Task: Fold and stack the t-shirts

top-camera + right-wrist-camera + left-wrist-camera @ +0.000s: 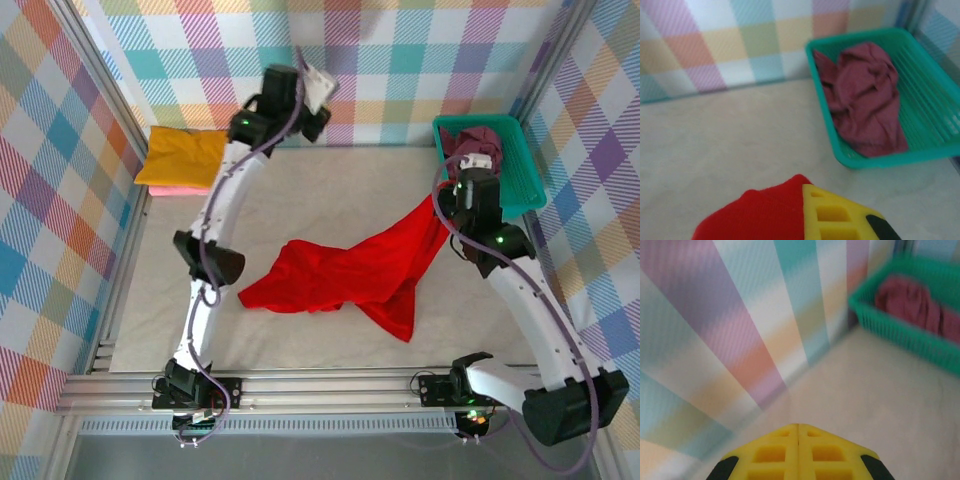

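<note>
Two hands are at work, and only one has cloth in it. The left hand (798, 434) is closed all the way, its yellow fingers (770, 455) pressed flat together with nothing between them. It is raised at the far end of the bench (330, 180), close to the plaid back wall (740, 315).

The right hand (802, 201) has hold of the red t-shirt (340, 280). In the right wrist view, red cloth is bunched tight against the one yellow finger that shows, and the cloth covers the gap between the jaws. From above, that corner of the shirt is drawn up in a stretched band to the hand, just in front of the teal basket (875, 160).

From that lifted corner the red t-shirt runs down and to the left. Most of it lies rumpled and unfolded on the middle of the bench, between the two arms.

Just beyond the right hand, the basket sits in the far right corner of the bench. The dark maroon t-shirt (865, 110) lies crumpled inside it, towards its left side.

Well apart from all this, in the far left corner, the mustard yellow t-shirt (185, 155) lies folded on top of the pink t-shirt (165, 188). Only a strip of the pink one shows, along the near edge of the yellow one.
</note>
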Robot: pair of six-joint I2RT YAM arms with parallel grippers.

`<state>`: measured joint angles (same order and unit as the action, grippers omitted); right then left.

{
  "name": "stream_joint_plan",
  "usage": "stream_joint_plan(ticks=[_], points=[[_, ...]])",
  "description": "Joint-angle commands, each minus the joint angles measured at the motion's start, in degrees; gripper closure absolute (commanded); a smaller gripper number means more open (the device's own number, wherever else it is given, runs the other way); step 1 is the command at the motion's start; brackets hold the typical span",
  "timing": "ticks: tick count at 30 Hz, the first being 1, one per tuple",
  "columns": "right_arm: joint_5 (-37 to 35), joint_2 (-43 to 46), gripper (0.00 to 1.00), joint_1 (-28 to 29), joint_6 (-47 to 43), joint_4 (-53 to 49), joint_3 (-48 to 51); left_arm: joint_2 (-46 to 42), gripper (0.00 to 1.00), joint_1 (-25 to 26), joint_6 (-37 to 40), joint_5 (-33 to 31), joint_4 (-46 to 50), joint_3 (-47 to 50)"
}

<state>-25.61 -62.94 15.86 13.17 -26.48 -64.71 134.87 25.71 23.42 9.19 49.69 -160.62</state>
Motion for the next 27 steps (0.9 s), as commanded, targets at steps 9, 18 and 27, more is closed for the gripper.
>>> stream_joint_plan(ticks=[9, 18, 27], points=[[11.7, -0.1, 0.21, -5.1, 4.1, -4.5, 6.7, -59.5, 0.41, -0.8, -27.0, -13.5, -29.8, 86.3], [23.5, 6.7, 0.20, 9.3, 8.6, -8.0, 17.7, -74.8, 0.22, -0.8, -52.3, -14.8, -10.9, 114.2], [28.6, -2.7, 0.19, 16.1, 9.3, 0.3, 24.2, -72.5, 0.21, -0.7, -58.3, -9.7, -21.2, 125.7]])
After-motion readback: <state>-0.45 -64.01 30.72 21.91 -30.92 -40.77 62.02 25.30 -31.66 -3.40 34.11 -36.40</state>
